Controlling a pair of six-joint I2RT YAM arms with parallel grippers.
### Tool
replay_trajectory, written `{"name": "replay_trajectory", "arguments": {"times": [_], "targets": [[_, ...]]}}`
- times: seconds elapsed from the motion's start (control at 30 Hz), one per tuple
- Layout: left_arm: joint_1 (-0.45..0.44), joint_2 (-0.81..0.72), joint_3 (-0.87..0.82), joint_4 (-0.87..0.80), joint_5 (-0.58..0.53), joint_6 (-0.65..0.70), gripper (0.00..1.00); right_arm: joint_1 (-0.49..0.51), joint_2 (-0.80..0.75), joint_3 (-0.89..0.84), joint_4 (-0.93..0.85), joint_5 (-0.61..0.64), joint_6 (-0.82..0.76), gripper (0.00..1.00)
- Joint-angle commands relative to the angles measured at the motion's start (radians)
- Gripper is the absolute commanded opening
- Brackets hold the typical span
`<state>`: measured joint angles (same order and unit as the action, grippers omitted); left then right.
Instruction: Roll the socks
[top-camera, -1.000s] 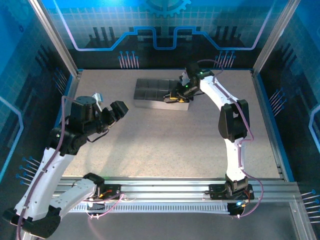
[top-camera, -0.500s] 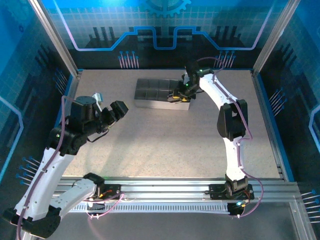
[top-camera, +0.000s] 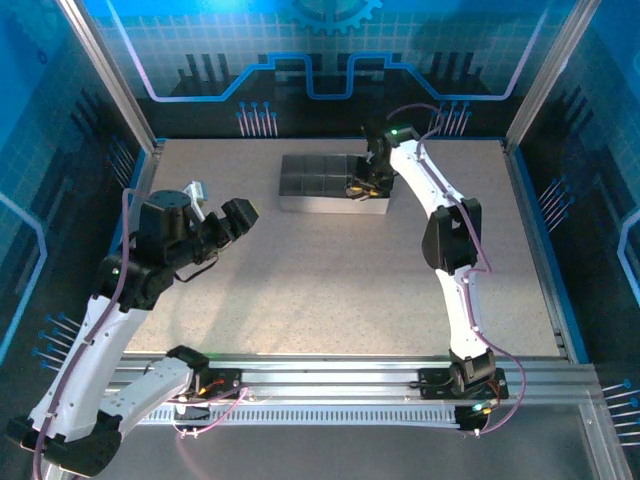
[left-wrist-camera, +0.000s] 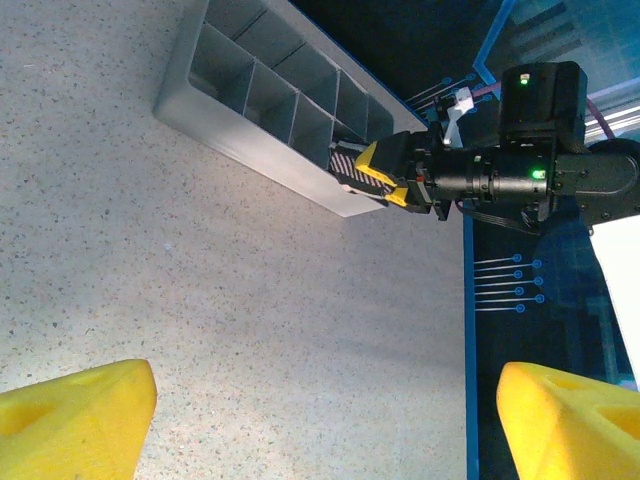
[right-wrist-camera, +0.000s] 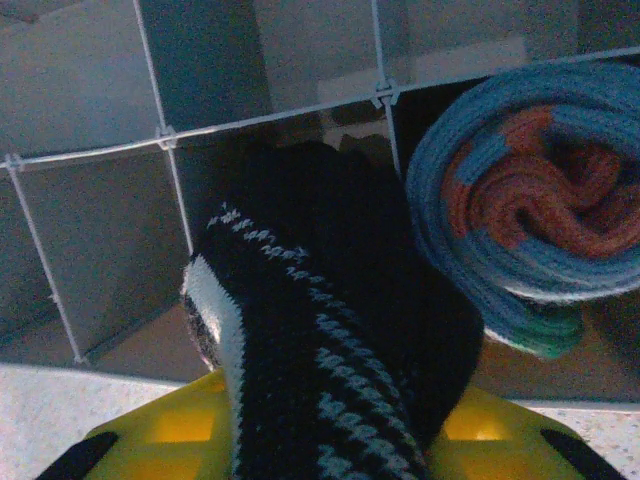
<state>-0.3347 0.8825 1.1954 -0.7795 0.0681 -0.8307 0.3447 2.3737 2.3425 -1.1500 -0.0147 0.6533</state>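
The striped sock, rolled, is gripped between the right fingers at the tray's near wall. Its long axis is pointed away from the fingers into the compartment straight ahead. The blue sock is seen rolled in the next compartment to the right. The left fingers are held wide apart with nothing between them, over the counter and well apart from the tray, so the right arm is judged nearer. No writing can be read.
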Motion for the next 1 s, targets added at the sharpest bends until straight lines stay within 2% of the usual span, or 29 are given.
{"name": "replay_trajectory", "arguments": {"times": [0.0, 0.23, 0.47, 0.7, 0.77, 0.83, 0.97], "targets": [[0.005, -0.008, 0.022, 0.022, 0.022, 0.025, 0.89, 0.025, 0.088, 0.059, -0.141, 0.184, 0.028, 0.00], [0.005, -0.008, 0.018, 0.017, 0.026, 0.020, 0.89, 0.070, 0.172, 0.148, -0.173, 0.308, 0.013, 0.00], [0.005, -0.016, 0.012, 0.007, 0.024, 0.012, 0.89, 0.122, 0.218, 0.167, -0.123, 0.383, -0.089, 0.00], [0.005, -0.023, 0.010, 0.002, 0.023, 0.005, 0.89, 0.128, 0.229, 0.185, -0.156, 0.366, -0.103, 0.00], [0.005, -0.025, 0.010, -0.001, 0.020, 0.003, 0.89, 0.133, 0.192, 0.187, -0.143, 0.365, -0.124, 0.16], [0.005, -0.027, 0.009, 0.000, 0.019, 0.001, 0.89, 0.140, 0.140, 0.186, -0.120, 0.378, -0.142, 0.38], [0.005, -0.027, 0.003, 0.006, 0.019, -0.006, 0.89, 0.144, 0.062, 0.192, -0.091, 0.371, -0.159, 0.59]]}}
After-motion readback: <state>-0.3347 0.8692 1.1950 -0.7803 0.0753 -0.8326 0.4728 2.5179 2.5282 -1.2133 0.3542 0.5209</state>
